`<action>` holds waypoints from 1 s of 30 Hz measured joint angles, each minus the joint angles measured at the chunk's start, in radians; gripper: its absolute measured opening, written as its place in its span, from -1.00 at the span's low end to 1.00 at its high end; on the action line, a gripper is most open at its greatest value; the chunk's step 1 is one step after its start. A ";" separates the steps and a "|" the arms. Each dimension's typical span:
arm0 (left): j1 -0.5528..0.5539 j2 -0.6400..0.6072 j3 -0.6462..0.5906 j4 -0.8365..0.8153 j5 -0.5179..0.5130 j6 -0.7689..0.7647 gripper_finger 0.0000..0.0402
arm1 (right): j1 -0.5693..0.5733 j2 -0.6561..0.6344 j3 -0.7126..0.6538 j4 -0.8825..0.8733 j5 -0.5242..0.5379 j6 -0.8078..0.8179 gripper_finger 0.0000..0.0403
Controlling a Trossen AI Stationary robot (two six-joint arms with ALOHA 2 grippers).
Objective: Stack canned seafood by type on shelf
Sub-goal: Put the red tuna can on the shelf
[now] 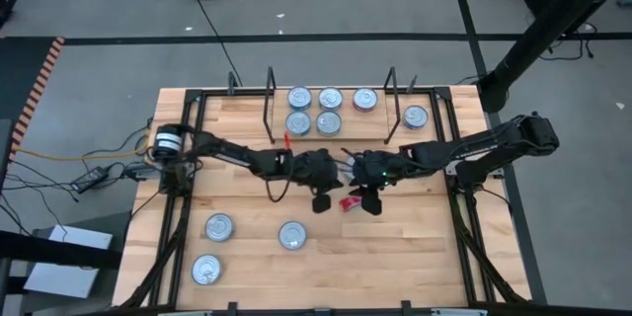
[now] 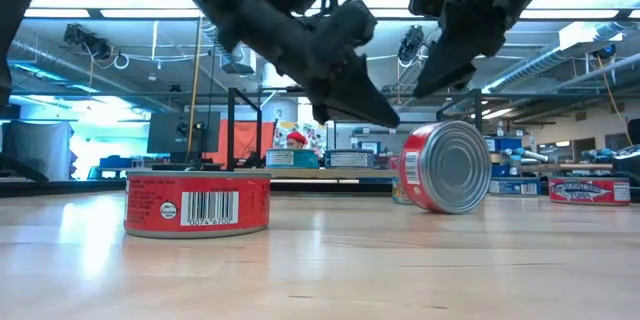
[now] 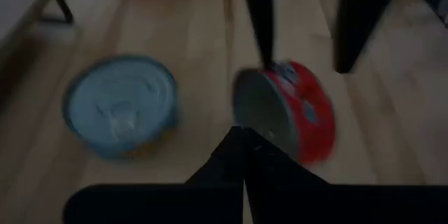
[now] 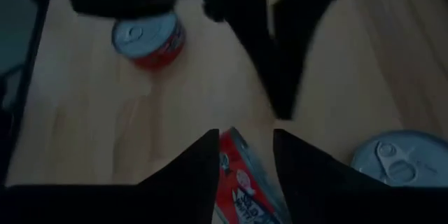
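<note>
Above red tin, right gripper jaws parted

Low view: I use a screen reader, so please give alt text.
A red tin on its edge shows its silver lid on the wooden table, below both dark grippers, left and right. A flat red tin lies nearer.
</note>
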 joint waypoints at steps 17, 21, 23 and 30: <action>-0.112 -0.030 -0.001 -0.209 -0.104 -0.094 -0.99 | -0.011 -0.039 0.000 -0.010 0.021 -0.085 -0.26; -0.098 -0.030 -0.001 -0.235 -0.024 0.003 -0.99 | 0.039 -0.069 0.000 -0.087 0.054 0.020 -0.24; -0.091 -0.030 -0.001 -0.238 -0.001 0.045 -0.99 | 0.074 -0.070 0.000 -0.117 0.072 0.054 -0.22; -0.089 -0.030 -0.096 -0.017 0.063 0.065 -1.00 | 0.178 -0.045 0.006 -0.167 0.087 0.103 -0.09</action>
